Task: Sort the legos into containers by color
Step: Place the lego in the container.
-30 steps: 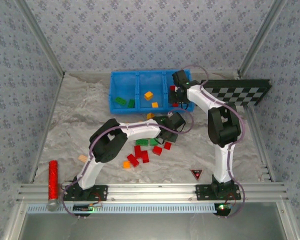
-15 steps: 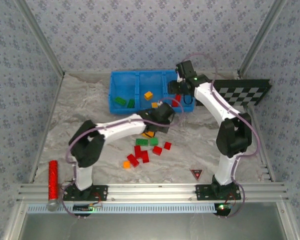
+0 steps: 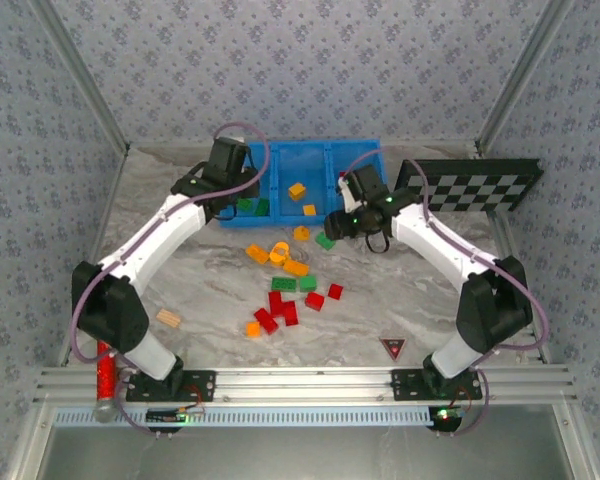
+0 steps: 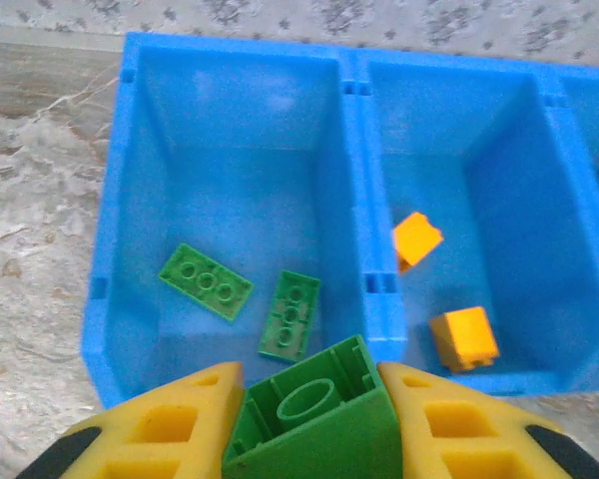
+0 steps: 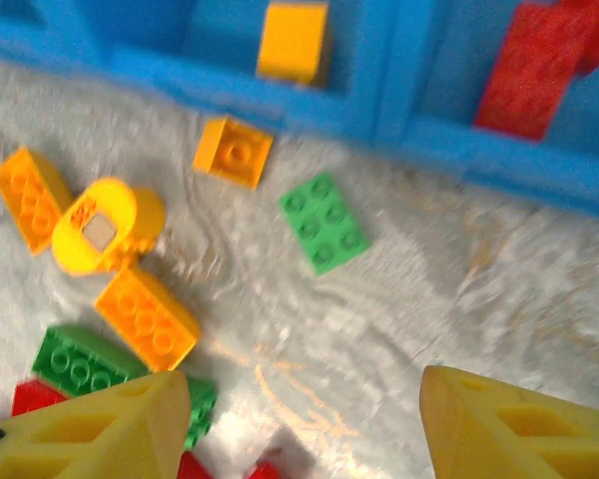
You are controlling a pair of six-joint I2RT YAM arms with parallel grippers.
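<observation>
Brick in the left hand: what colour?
Green brick; the left wrist view shows it best.

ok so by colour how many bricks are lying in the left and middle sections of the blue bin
green bricks: 2, in the left section
orange bricks: 2, in the middle section
total: 4, leaving out the green brick held by the left gripper

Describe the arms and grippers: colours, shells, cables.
Both the left arm and right arm have white link shells, black joint housings and a loose mauve cable looping alongside. The left gripper and right gripper have yellow fingers with recessed rectangular pockets and black patches at the outer edges.
</observation>
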